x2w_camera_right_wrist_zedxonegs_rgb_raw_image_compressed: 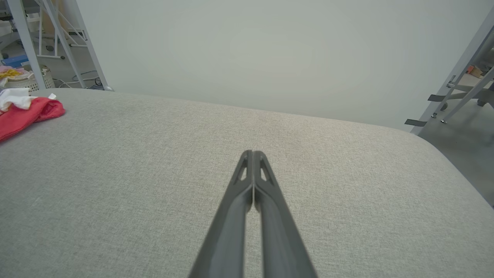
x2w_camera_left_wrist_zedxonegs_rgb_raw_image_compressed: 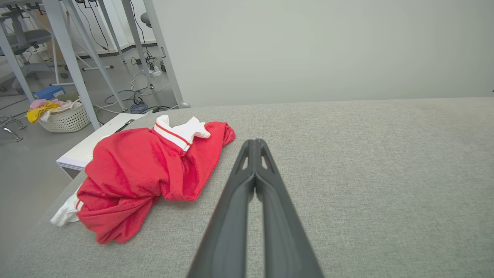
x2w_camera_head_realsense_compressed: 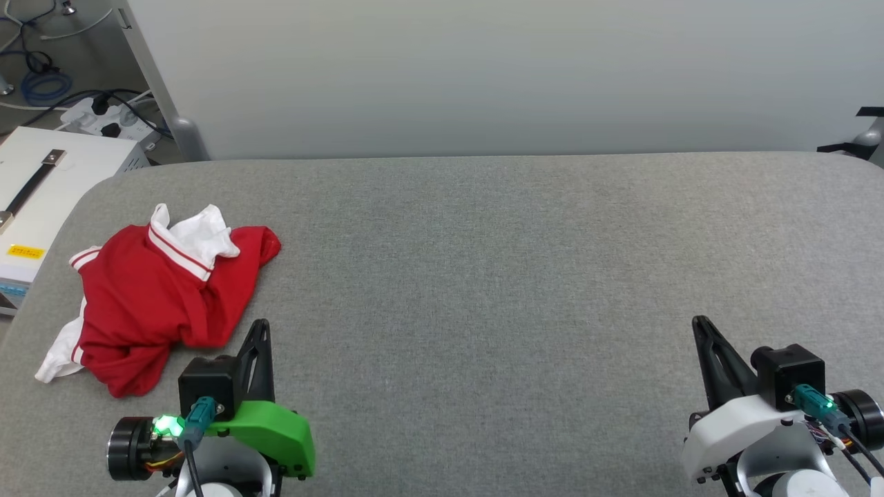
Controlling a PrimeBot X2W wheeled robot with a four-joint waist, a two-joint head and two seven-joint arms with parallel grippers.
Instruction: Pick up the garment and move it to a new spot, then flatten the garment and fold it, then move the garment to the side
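Note:
The garment, a red jersey with white sleeves and striped trim, lies crumpled in a heap at the left end of the grey padded table. My left gripper is shut and empty, its tips just right of the heap's near edge. In the left wrist view the garment sits to the left of the shut left gripper. My right gripper is shut and empty at the table's lower right, far from the garment. In the right wrist view the shut right gripper points across bare fabric, and the garment lies at the far left.
A white box with a black handle stands off the table's left edge, with cables and a power strip behind it. A laundry basket sits on the floor to the left. A pale wall runs behind the table.

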